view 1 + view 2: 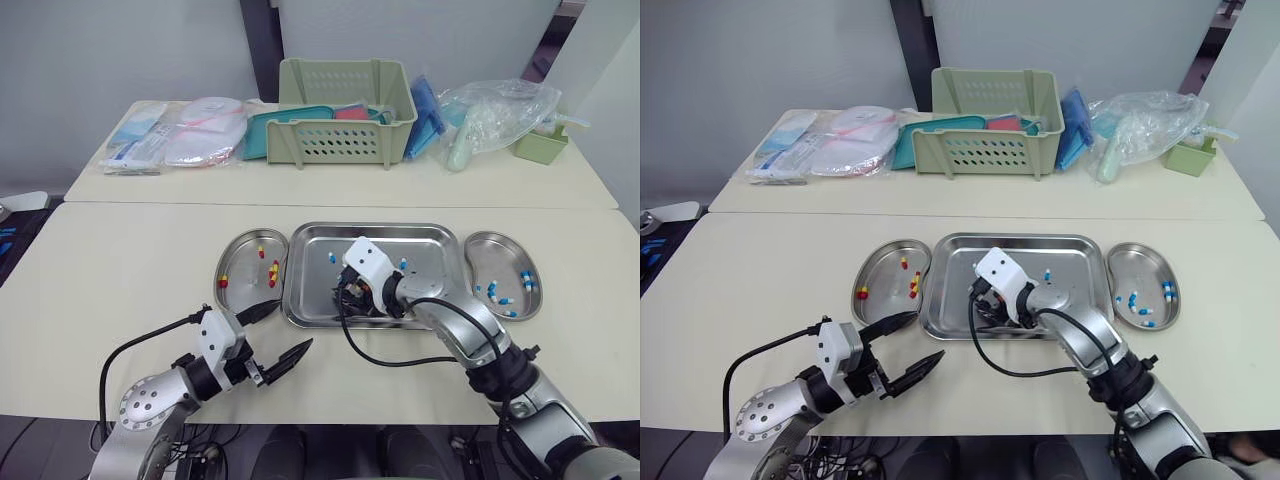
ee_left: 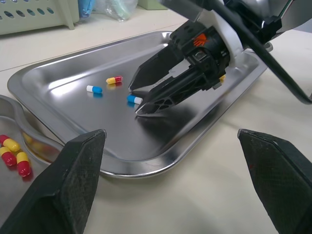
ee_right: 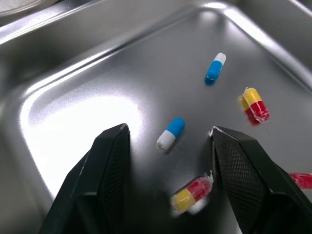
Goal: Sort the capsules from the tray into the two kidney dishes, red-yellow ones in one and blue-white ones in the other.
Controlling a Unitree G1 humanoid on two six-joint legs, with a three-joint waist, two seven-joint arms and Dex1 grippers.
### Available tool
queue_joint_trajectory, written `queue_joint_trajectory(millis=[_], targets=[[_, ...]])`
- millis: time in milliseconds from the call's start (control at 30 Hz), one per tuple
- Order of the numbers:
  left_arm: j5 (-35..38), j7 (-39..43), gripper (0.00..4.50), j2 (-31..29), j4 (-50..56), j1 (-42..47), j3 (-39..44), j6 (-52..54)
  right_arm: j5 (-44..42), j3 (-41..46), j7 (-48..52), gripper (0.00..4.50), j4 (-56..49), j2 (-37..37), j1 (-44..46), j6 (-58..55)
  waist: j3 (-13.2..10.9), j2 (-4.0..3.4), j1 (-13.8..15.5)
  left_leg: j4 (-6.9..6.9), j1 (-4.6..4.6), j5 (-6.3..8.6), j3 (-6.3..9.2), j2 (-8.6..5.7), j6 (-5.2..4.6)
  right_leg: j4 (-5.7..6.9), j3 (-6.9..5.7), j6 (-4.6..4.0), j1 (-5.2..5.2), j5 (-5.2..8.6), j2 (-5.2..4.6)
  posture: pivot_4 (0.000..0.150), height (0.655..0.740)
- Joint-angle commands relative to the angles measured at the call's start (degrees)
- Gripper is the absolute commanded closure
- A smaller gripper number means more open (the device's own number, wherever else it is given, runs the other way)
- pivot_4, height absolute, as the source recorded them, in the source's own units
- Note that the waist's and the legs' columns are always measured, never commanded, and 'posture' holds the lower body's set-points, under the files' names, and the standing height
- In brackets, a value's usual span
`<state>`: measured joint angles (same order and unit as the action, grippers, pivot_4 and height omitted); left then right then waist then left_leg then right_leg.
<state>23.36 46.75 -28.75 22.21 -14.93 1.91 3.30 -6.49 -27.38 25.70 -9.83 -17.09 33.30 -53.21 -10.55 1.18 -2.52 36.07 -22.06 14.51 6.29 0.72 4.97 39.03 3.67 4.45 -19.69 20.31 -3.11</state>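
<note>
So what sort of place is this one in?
Likely a mock clinic or pharmacy bench: a steel tray of loose capsules, a kidney dish either side, and sealed medical packs behind.

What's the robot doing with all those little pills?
It is sorting capsules. Its right gripper is down in the steel tray, open around a blue-white capsule but not closed on it. Its left gripper hangs open and empty by the tray's front edge. The left kidney dish holds red-yellow capsules, the right kidney dish blue-white ones. A few of both colours lie in the tray.
</note>
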Motion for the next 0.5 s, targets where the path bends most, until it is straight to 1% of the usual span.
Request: queue_joint_trajectory(millis=[33,67,167,367,500], targets=[[-0.3,-0.4,0.00,0.0,2.2,-0.2,-0.3,-0.5,1.0,-0.6,1.3,1.95,0.1,0.0,1.1,1.2,0.0,0.00,-0.1,0.00,0.00,0.00,0.01,0.00,0.00,0.00,0.00,0.00,0.00,0.00,0.00,0.150,0.7390],[-0.3,-0.4,0.00,0.0,2.2,-0.2,-0.4,-0.5,1.2,-0.5,1.5,2.12,0.4,0.1,1.2,1.2,0.0,0.00,-0.2,0.00,0.00,0.00,0.01,0.00,0.00,0.00,0.00,0.00,0.00,0.00,0.00,0.150,0.7390],[-0.4,-0.5,0.00,0.1,2.2,-0.3,-0.5,-0.6,1.4,-0.1,1.9,2.97,0.6,0.5,1.4,1.0,0.0,0.00,-0.3,0.00,0.00,0.00,0.01,0.00,0.00,0.00,0.00,0.00,0.00,0.00,0.00,0.150,0.7390],[-0.5,-0.1,0.00,0.2,1.8,-0.5,-0.5,-1.0,0.9,0.5,3.1,4.45,-1.2,0.8,1.3,0.5,0.0,0.00,-0.4,-0.01,0.00,0.00,0.01,0.00,0.00,0.00,0.00,0.00,0.00,0.00,0.00,0.150,0.7390],[-0.4,0.4,0.00,0.0,1.7,-0.4,-0.5,-1.1,0.2,1.8,3.7,4.48,-3.1,1.1,1.8,0.1,0.0,-0.01,-0.4,-0.01,-0.01,0.00,0.01,0.00,0.00,0.00,0.00,0.00,-0.01,0.00,0.00,0.150,0.7390]])
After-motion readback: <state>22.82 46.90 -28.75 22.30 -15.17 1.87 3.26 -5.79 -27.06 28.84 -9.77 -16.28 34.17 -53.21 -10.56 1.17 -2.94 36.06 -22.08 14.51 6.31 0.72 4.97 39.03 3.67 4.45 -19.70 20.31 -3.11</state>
